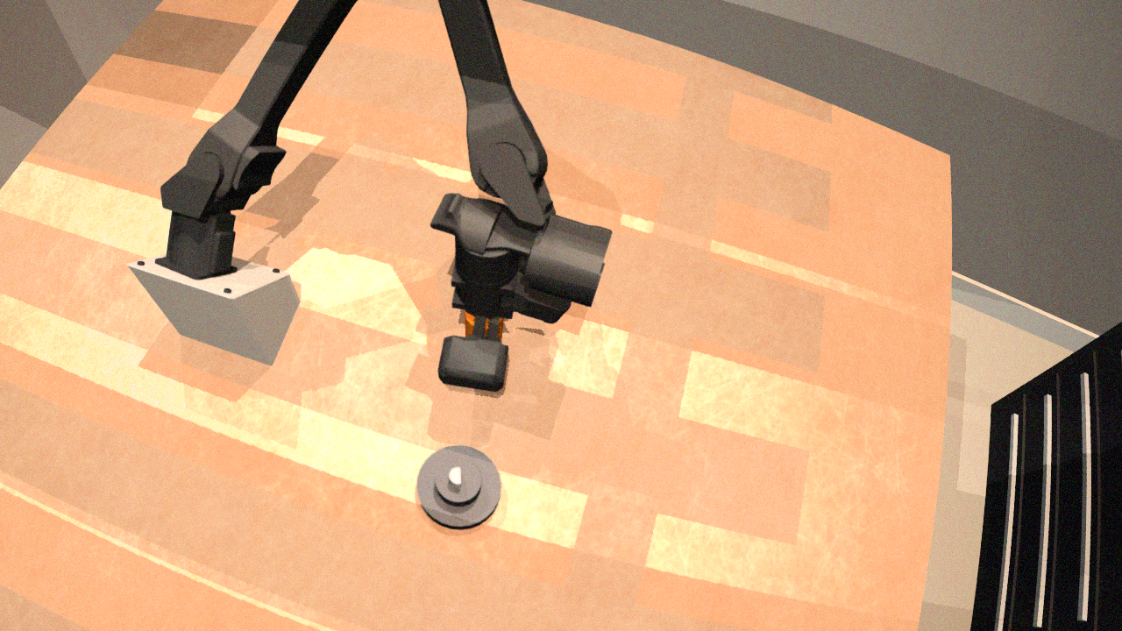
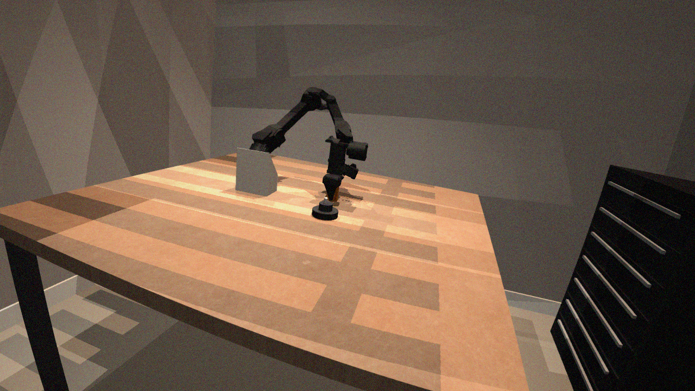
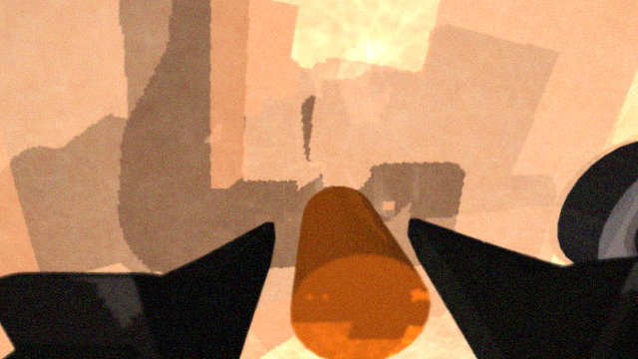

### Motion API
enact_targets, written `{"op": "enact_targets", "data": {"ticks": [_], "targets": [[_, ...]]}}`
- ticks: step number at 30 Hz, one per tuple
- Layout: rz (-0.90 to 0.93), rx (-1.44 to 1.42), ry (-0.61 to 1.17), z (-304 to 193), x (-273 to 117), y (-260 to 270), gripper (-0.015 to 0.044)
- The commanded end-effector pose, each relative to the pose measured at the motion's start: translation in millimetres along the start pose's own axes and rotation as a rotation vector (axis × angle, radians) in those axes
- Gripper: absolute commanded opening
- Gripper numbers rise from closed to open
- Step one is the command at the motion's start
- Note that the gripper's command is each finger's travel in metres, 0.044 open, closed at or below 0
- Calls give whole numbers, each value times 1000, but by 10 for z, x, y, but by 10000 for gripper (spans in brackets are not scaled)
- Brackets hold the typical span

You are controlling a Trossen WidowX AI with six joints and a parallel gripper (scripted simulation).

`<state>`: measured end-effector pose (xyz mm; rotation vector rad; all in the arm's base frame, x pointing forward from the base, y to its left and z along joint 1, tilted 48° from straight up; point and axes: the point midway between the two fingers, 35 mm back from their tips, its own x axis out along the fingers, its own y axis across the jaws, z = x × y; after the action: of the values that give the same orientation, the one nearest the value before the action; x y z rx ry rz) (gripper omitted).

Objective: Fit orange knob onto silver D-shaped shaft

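The orange knob (image 1: 471, 323) (image 2: 335, 195) (image 3: 359, 299) stands upright on the table, a plain cylinder with its round top towards the wrist camera. Its hole is hidden underneath. My gripper (image 1: 480, 336) (image 2: 332, 192) (image 3: 341, 228) is open and low around the knob, one finger on each side. The wrist view shows a gap on both sides. The dark round pedestal (image 1: 429, 499) (image 2: 318, 213) (image 3: 573, 219) stands a short way off, cut by the right edge of the wrist view. Its silver shaft (image 1: 455, 475) (image 2: 325, 200) points up, with the flat side towards the right in the top view.
The grey base block (image 1: 227, 322) (image 2: 254, 175) of the arm stands to the left of the knob in the top and exterior views. A black drawer cabinet (image 1: 1035, 486) (image 2: 626, 272) stands beyond the table's right edge. Arm shadows and light patches cross the wooden table (image 1: 729, 549) (image 2: 233, 272).
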<state>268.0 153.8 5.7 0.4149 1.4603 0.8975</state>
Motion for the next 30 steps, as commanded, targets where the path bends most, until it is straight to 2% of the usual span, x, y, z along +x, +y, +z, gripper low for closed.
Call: {"op": "enact_targets", "data": {"ticks": [1,4,10,15,30], "targets": [[5,5,-2,2,5,6,256],[5,5,-2,2,5,6,178],[5,5,-2,2,5,6,138],[1,5,-2,19,-64,-7,6],[-13,6,-3,83,-502,-64,0]]}}
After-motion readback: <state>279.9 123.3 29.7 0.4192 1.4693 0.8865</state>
